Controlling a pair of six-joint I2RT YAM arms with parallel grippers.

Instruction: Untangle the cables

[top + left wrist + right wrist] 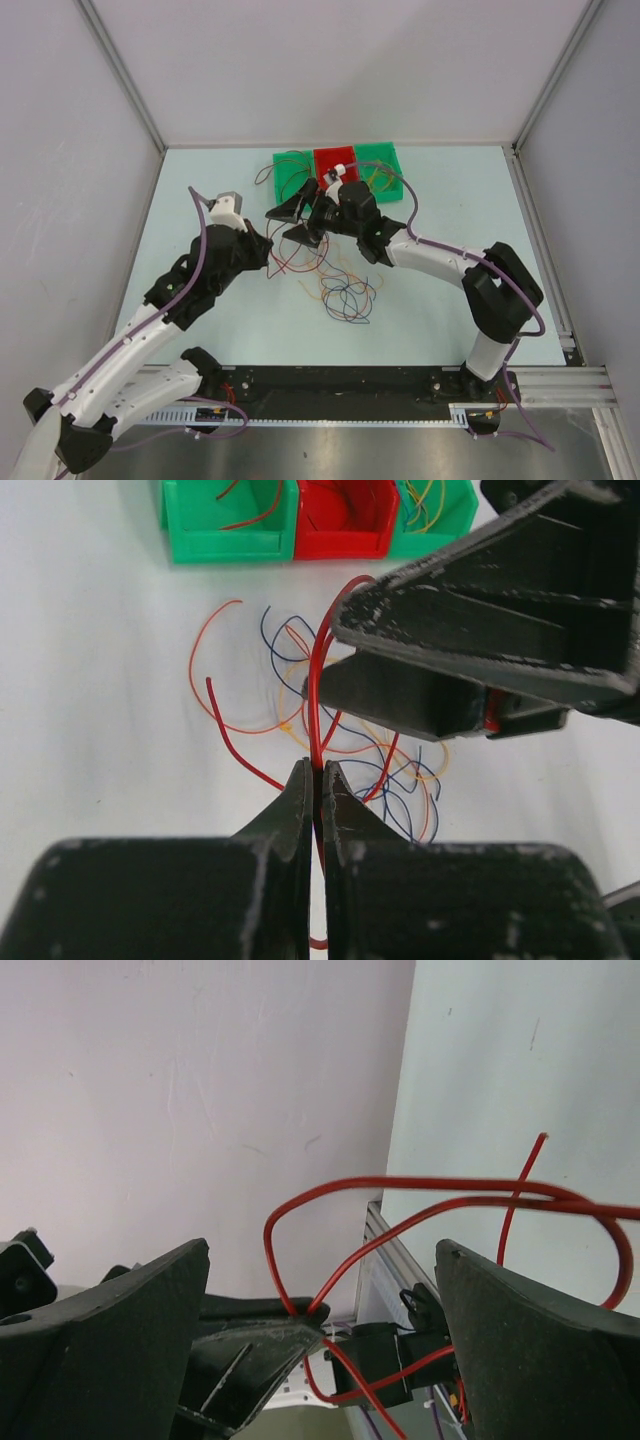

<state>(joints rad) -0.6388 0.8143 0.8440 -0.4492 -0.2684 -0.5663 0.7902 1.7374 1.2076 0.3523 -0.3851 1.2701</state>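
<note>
Top external view: the pale table (450,310) has bare room at lower right and at left, with walls close along its left, far and right edges. Three bins (333,160), green, red and green, sit in a row at upper centre. The loose cables (345,295) lie tangled just below centre, with a few more inside the bins. The left gripper (317,780) is pinched tight on a red cable (316,680), which arches up from its tips. The right gripper (293,222) stands spread wide just above it. The red loop passes between its fingers; whether it touches them is unclear.
</note>
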